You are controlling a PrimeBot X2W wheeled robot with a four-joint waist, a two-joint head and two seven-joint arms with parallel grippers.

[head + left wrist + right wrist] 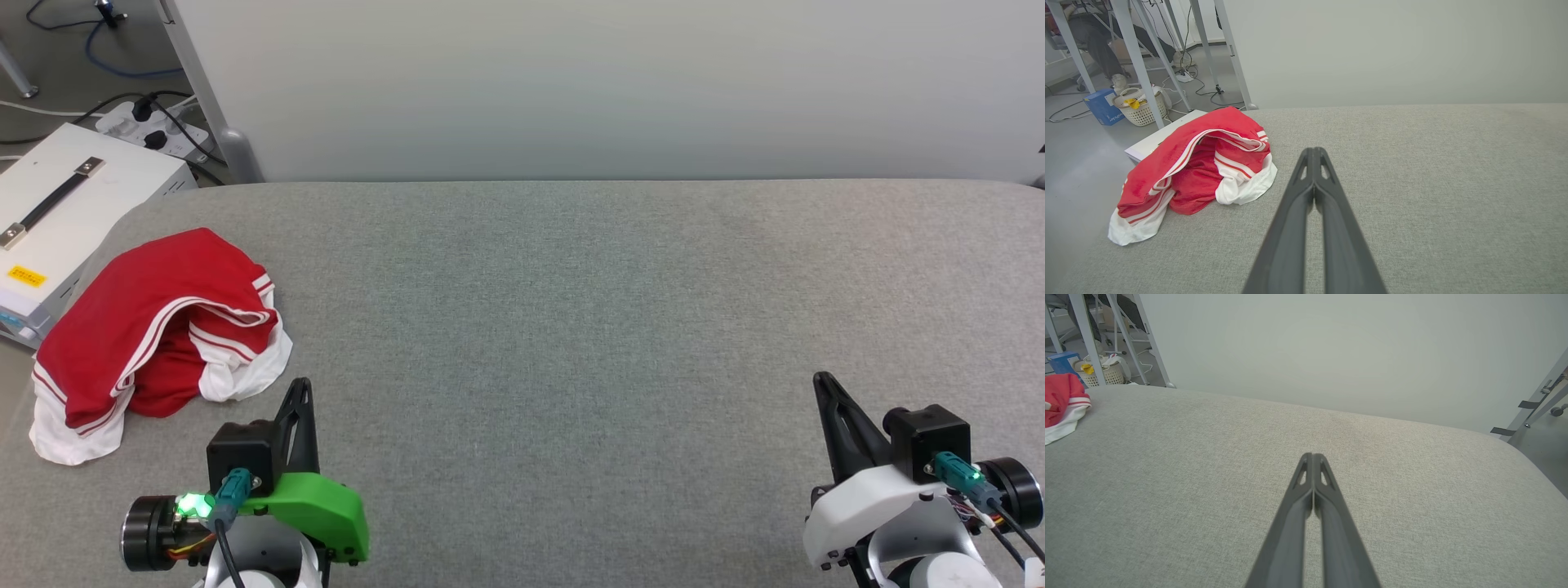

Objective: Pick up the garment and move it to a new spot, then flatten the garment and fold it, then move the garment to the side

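The garment lies crumpled in a heap at the left edge of the grey fabric table, red with white sleeves and striped trim. It also appears in the left wrist view, garment, and at the far left of the right wrist view, garment. My left gripper is shut and empty, hovering just right of and nearer than the heap, apart from it; its tips meet. My right gripper is shut and empty at the lower right, far from the garment, tips together.
A white case with a black handle stands on the floor left of the table, touching the heap's edge. A power strip with cables lies behind it. A pale wall runs along the table's far edge. A laundry basket sits on the floor.
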